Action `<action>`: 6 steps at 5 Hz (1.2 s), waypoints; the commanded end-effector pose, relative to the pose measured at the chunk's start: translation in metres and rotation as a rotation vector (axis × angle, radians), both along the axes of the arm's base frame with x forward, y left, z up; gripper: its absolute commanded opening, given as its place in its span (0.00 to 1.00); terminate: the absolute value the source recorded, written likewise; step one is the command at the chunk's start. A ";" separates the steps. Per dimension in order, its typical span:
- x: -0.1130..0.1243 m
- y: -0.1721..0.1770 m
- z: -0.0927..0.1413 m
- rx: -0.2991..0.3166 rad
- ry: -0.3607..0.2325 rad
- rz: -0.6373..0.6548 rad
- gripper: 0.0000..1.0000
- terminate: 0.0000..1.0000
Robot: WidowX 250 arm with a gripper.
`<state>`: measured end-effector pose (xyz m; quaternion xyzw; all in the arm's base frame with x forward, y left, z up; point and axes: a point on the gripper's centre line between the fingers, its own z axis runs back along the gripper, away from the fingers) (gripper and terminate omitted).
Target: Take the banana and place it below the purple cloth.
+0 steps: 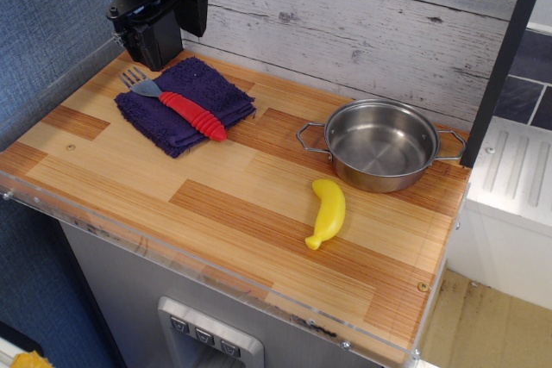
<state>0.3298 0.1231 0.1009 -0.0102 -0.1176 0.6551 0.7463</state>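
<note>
The yellow toy banana [328, 212] lies on the wooden counter, right of centre, just in front of the steel pan. The dark purple cloth [185, 105] lies folded at the back left of the counter, with a red-handled fork on it. My black gripper [155, 36] hangs above the back left corner, just behind the cloth's far edge and far from the banana. It is open. Nothing shows in it.
A red-handled fork [183, 107] lies diagonally on the cloth. A steel pan [381, 144] with two handles stands at the back right. A white plank wall runs behind. A dark vertical post [504, 58] stands at the right edge. The counter's front edge [216, 277] has a clear lip.
</note>
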 end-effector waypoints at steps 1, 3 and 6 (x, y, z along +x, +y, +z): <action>0.000 0.000 0.000 0.000 0.000 0.000 1.00 0.00; 0.009 -0.042 0.016 0.110 0.036 -0.377 1.00 0.00; -0.012 -0.112 0.002 0.196 0.031 -0.787 1.00 0.00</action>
